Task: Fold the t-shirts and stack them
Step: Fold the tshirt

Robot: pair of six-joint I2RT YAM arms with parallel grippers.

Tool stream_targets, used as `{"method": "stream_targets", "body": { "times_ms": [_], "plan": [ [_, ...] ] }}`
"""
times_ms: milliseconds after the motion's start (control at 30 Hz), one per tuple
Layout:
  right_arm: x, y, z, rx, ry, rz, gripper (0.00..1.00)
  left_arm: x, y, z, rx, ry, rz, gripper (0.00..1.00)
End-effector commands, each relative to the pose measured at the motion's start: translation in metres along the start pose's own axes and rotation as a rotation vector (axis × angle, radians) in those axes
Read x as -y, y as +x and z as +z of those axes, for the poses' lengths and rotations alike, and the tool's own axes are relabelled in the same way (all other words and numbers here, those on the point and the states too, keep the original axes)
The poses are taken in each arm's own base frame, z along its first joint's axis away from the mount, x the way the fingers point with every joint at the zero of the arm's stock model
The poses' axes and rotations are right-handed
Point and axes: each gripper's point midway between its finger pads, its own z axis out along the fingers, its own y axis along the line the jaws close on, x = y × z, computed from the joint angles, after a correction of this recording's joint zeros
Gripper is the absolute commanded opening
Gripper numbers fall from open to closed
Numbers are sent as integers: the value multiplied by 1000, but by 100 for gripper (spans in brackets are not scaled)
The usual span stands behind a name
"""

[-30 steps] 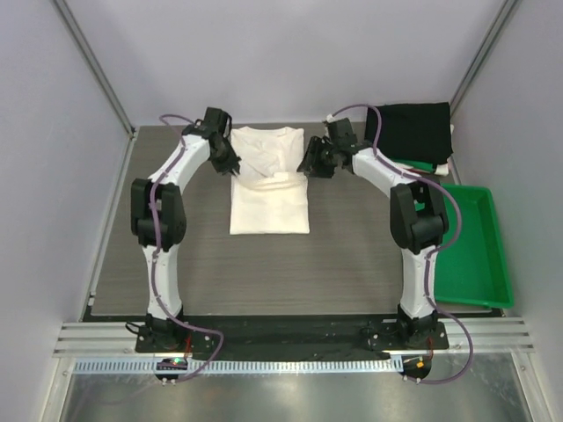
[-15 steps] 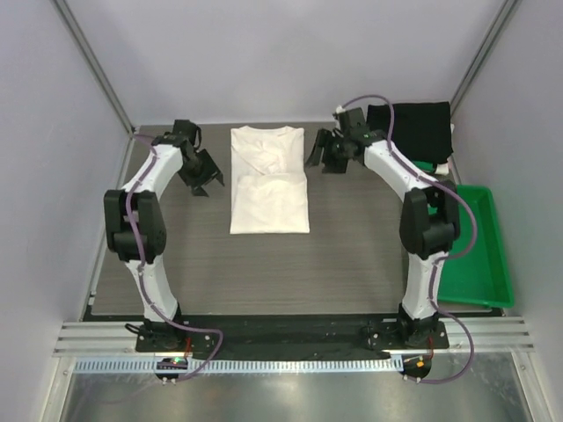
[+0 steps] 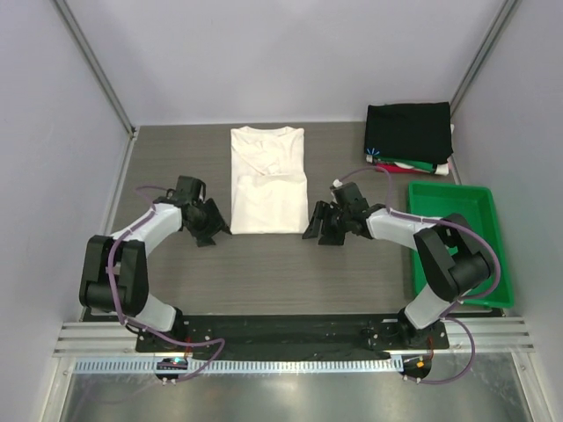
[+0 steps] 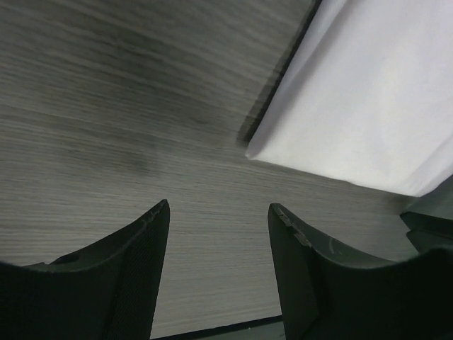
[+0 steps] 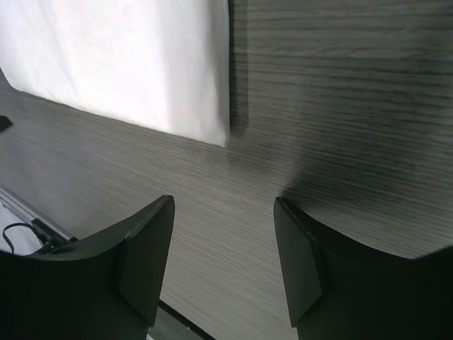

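Next step, by the look of it, the crosswise fold of the white t-shirt (image 3: 268, 180), lying flat in the middle of the counter (image 3: 264, 272), sleeves tucked in to a long rectangle, collar toward the far wall. Low beside the near-left corner, the left gripper (image 3: 214, 230); beside the near-right one, the right gripper (image 3: 318, 230) — both spread fairly wide, holding nothing, only bare counter between the fingers (image 4: 134, 269) in each wrist view. To do it well: slide one finger of each gripper under its corner, pinch every layer of cloth rather than just the top one, close both at once, then lift evenly and carry the folded near edge up toward the collar to land edge on edge. Keep the two sides level to avoid a skewed fold. After that, probably over to the stack (image 3: 409, 132) at the far right corner, black tee on top, just beyond the green tray (image 3: 479, 220). Hard to count the tees under the black one — only slivers of green, red and white at its near edge. No print visible on the white t-shirt; possibly face down, cannot tell. Part of the tray hidden behind the right arm. Collar end outside both wrist views.
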Motion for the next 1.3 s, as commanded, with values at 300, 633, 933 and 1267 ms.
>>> {"method": "stream_targets", "body": {
  "times_ms": [300,633,933,1267],
  "plan": [
    [-17,-41,23,131,-67,-10,53,20,3,19,46,135,-8,60],
    [-13,-39,35,108,-65,-13,38,23,3,42,21,143,-16,55],
    [-13,-37,36,99,-81,-14,26,23,2,50,29,143,-30,22],
    [-16,-19,4,114,-130,22,1,43,29,8,17,168,33,0]
  ]
}}
